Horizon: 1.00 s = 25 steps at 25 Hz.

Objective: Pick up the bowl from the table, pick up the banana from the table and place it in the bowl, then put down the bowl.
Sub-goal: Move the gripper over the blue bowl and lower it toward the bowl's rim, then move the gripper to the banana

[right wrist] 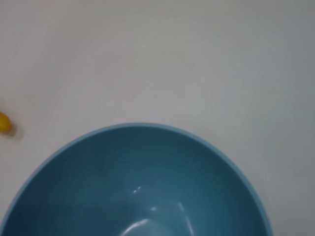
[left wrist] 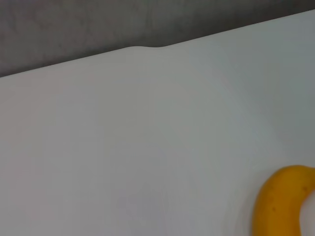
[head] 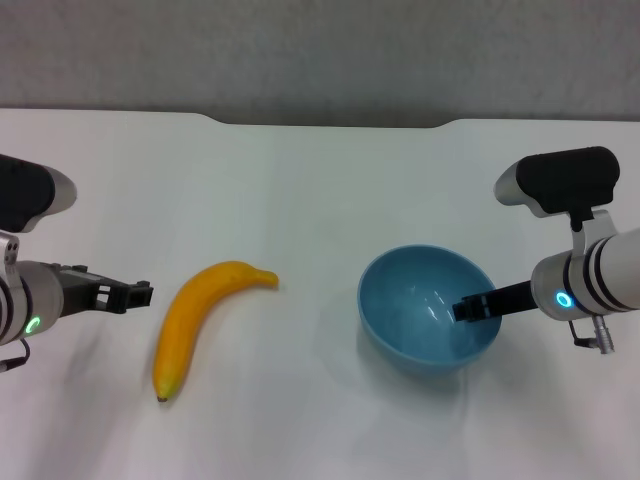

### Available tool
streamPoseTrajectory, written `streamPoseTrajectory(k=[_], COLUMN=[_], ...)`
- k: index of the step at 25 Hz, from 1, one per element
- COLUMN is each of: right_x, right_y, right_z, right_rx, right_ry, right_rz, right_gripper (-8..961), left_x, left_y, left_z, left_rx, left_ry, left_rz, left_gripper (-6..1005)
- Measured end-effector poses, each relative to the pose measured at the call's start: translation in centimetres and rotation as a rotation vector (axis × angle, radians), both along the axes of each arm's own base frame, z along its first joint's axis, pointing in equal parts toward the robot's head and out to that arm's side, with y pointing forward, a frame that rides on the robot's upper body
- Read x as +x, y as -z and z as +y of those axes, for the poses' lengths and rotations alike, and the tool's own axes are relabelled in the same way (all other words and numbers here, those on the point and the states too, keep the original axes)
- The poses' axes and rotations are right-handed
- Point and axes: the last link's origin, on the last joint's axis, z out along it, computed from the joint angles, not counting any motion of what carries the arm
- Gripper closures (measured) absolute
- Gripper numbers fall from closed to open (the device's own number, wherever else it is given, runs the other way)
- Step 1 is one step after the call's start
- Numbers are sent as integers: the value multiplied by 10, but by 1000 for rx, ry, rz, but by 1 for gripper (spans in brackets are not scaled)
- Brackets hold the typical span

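The table (head: 320, 180) is the biggest thing here, white and flat, with a small notch in its far edge.

Next is the bowl (head: 428, 322). It is blue, round, deep and shiny, and it sits toward the robot's right with nothing in it. It looks tipped a little, but I cannot tell if it is off the table. The right gripper (head: 470, 308) reaches in over the near-right rim, with one finger inside the bowl. It looks like it is closing on the wall, but I cannot see the finger on the outside, so I cannot tell for sure. The bowl looks light and hard, and its shiny skin may be slippery. The thin rim is the only good place to hold it, and a one-sided hold could let it tilt (so it should move slowly).

The banana (head: 200, 315) lies flat on the table toward the left, well apart from the bowl. It is orange-yellow and curved, with a small dark tip toward the robot. It looks like plastic, so it is likely light, stiff and smooth. The fat middle is the best spot to grab, across its width.

The left gripper (head: 135, 294) is the smallest. It hovers just beside the banana, not touching it. I cannot tell if its fingers are apart or together
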Motion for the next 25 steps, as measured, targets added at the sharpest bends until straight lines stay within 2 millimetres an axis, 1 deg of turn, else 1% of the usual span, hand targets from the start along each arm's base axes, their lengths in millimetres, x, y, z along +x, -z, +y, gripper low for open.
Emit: streamPoseTrajectory(k=[3,9,12,17,21,25], right_x=[2,2,3,4,4,-1], right_y=[0,-1,0,-1,-2,-8], right_z=[-1,-1,-1,-1,-1,-2], right_rx=[5,8,15,19,35,64], right_ry=[1,-2,-8,-9,-18,-45], right_rz=[1,3,3,4,11,37], right_gripper=[495,736,798,901,903,905], left_x=[-1,-3,-7,-7,-3,6], left_y=[1,1,3,3,4,5], left_z=[0,0,0,2,2,1], left_rx=[-2,-3,-6,-3,0,-5], left_ry=[-2,-9,-17,-16,-8,17], left_rz=[1,2,5,0,-23,-57], left_gripper=[151,151,151,152,151,152])
